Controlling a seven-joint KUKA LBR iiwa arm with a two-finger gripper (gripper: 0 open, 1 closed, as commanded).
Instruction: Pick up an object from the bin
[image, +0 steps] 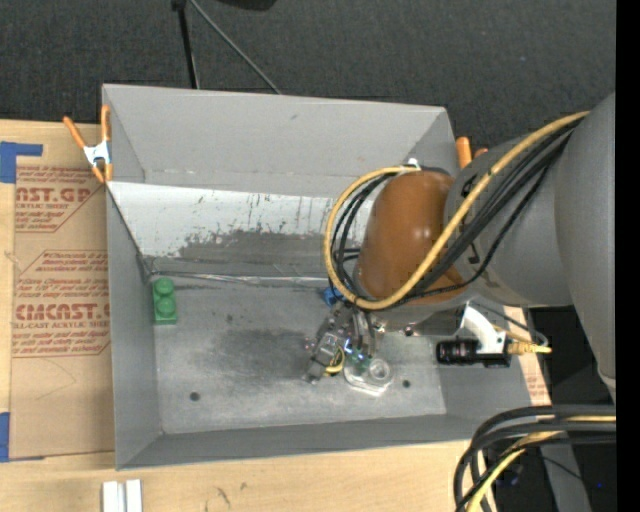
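Observation:
My gripper (325, 358) is low over the bin floor, right of the middle and toward the front. A small clear plastic piece with a round ring shape (370, 377) lies on the floor just to its right, touching or nearly touching the gripper's lower end. I see nothing clearly held. A green block (164, 301) lies far off at the left wall of the bin.
The arm with its orange-brown cover and looped cables reaches in from the right and hides the bin's right part. A small blue bit (328, 296) peeks out by the cover's lower left edge. Bare grey floor stretches between the green block and the gripper.

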